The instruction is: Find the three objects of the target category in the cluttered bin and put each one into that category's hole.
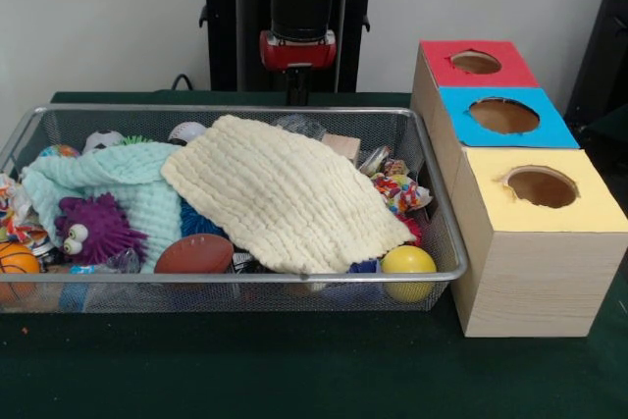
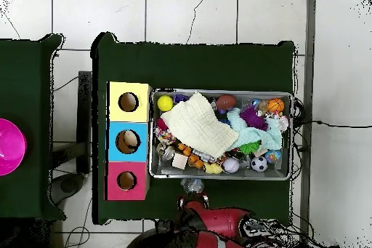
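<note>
A wire mesh bin (image 1: 235, 278) holds a heap of toys under a cream cloth (image 1: 285, 193) and a mint cloth (image 1: 118, 179). Showing around the cloths are a purple spiky toy (image 1: 96, 228), a brown football (image 1: 194, 254), a yellow ball (image 1: 408, 264), an orange basketball (image 1: 15, 264) and a soccer ball (image 2: 259, 164). To the right of the bin stands a wooden box with a red hole (image 1: 476, 62), a blue hole (image 1: 503, 115) and a yellow hole (image 1: 541, 186). My gripper (image 1: 297, 95) hangs just behind the bin's far rim, outside it, holding a clear crinkly plastic ball.
Bin and box stand on a dark green cloth table (image 1: 294, 370). In the overhead view the box (image 2: 128, 141) touches the bin's (image 2: 221, 92) left end. A pink bowl (image 2: 9, 147) sits on a separate table at the far left. Cables run over the tiled floor.
</note>
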Available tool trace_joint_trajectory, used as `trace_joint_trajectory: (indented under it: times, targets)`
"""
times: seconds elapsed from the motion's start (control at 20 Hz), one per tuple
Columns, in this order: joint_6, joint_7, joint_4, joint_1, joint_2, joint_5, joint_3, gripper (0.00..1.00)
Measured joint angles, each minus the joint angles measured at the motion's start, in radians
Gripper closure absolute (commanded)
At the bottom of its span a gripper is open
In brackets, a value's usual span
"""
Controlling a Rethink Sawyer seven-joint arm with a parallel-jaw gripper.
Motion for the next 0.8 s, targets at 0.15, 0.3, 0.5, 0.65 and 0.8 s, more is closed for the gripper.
trace_joint_trajectory:
  times: [0.15,0.3,0.5,0.65,0.8]
  targets:
    - [0.000,0.000,0.000,0.000,0.006,0.000,0.000,1.00]
    - [0.000,0.000,0.000,0.000,0.015,0.000,0.000,1.00]
    - [0.000,0.000,0.000,0.000,0.024,0.000,0.000,1.00]
    - [0.000,0.000,0.000,0.000,0.026,0.000,0.001,1.00]
    - [0.000,0.000,0.000,0.000,0.027,0.000,0.001,1.00]
